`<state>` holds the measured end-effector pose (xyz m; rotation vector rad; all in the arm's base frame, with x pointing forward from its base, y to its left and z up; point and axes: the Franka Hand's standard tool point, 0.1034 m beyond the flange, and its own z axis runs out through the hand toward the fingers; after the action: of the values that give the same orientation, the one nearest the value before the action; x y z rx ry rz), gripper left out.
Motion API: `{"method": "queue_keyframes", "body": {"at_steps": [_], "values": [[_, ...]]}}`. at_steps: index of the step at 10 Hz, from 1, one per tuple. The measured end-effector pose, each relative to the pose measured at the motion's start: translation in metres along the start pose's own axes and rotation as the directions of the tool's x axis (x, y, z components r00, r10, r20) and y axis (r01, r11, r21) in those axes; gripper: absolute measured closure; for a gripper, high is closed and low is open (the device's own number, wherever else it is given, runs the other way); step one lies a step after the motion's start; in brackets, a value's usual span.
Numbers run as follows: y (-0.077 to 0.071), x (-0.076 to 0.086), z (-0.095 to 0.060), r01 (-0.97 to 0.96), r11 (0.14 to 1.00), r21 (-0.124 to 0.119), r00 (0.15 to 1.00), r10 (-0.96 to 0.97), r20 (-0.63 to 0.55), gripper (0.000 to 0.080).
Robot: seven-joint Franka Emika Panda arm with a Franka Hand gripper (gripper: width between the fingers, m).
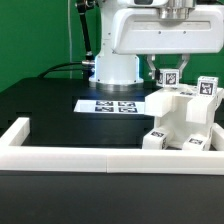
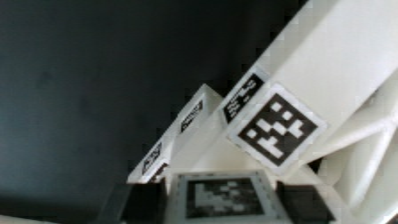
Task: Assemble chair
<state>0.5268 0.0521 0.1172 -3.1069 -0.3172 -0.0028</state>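
Gripper (image 1: pixel 170 72) was pinching a small tagged part (image 1: pixel 170 76), and you'd parked it right over the chair (image 1: pixel 185 118), presumably to seat it.

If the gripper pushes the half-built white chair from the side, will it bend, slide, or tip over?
The chair looks like hard, blocky plastic, so it would probably stay stiff. It seems light, and the black table looks smooth, so it may slide rather than resist. The upright parts with tags stand tall, so a high push might tip it.
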Motion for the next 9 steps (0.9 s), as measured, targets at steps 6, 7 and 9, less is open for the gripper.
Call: {"method": "queue_keyframes", "body": {"at_steps": [6,7,9], "values": [[-0.0006,0.0,0.0,-0.213,0.977,0.001,0.977,0.213,0.0,0.0509],[-0.0008,0.0001,0.0001,-0.289,0.957,0.001,0.957,0.289,0.0,0.0509],[-0.0013,0.0001,0.0001,-0.403,0.915,0.002,0.915,0.403,0.0,0.0509]]}}
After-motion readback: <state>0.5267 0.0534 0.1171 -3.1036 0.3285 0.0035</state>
